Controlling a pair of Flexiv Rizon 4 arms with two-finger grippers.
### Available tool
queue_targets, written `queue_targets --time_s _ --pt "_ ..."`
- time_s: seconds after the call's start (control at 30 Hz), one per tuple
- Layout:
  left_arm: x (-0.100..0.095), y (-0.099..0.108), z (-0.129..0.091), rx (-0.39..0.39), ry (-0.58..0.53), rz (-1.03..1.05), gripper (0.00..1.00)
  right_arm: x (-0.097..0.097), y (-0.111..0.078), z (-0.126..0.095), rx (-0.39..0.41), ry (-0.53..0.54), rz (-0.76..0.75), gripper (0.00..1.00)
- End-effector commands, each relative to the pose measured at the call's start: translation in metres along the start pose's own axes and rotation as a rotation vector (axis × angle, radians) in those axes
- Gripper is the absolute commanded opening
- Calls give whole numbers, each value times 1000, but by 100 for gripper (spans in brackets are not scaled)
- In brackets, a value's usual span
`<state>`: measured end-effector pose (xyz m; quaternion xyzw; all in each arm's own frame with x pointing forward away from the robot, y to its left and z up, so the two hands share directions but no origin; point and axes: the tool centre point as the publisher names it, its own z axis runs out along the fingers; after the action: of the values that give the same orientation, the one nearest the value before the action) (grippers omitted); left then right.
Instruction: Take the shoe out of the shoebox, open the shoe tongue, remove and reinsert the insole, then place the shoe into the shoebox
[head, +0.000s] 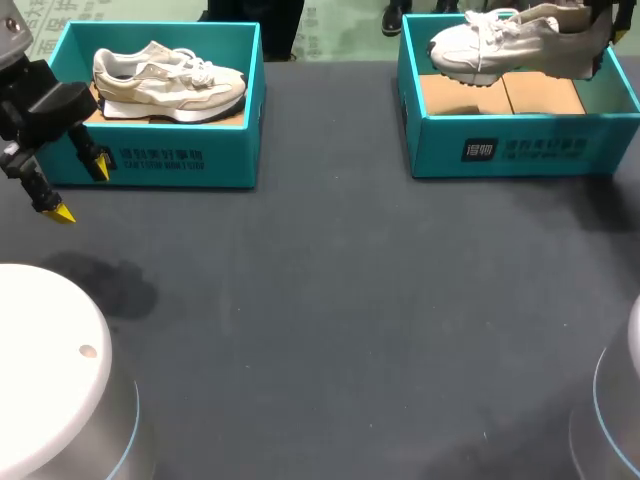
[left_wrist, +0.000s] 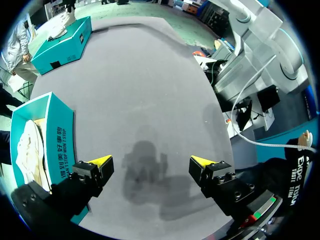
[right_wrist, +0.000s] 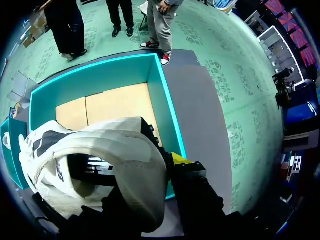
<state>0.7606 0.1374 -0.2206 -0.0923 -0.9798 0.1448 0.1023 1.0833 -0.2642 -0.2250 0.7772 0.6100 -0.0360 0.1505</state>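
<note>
A white shoe (head: 500, 45) hangs above the right teal shoebox (head: 520, 145), toe pointing left, held at its heel by my right gripper (head: 600, 30). In the right wrist view the gripper (right_wrist: 160, 165) is shut on the heel collar of the shoe (right_wrist: 115, 150), with one yellow fingertip (right_wrist: 180, 159) showing outside it. The box (right_wrist: 100, 75) lies beneath with a bare cardboard floor. My left gripper (head: 82, 190) stands open and holds nothing, high over the table in front of the left box; in its own view the gripper (left_wrist: 151, 162) has only dark table between its fingers.
The left teal shoebox (head: 150, 160) at the back left holds a second beige-and-white shoe (head: 165, 80); it lies beside my left gripper as box (left_wrist: 62, 145) with shoe (left_wrist: 27, 150). Dark table cloth (head: 330, 300) spreads between and in front of both boxes.
</note>
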Motion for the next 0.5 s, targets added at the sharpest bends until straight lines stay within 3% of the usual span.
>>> queue_targets --time_s 0.03,0.5 --pt "1 0 0 -3 -1 0 100 0 3 16 13 3 1 0" --pt "1 0 0 -3 -1 0 100 -2 -14 37 26 -27 -33 0"
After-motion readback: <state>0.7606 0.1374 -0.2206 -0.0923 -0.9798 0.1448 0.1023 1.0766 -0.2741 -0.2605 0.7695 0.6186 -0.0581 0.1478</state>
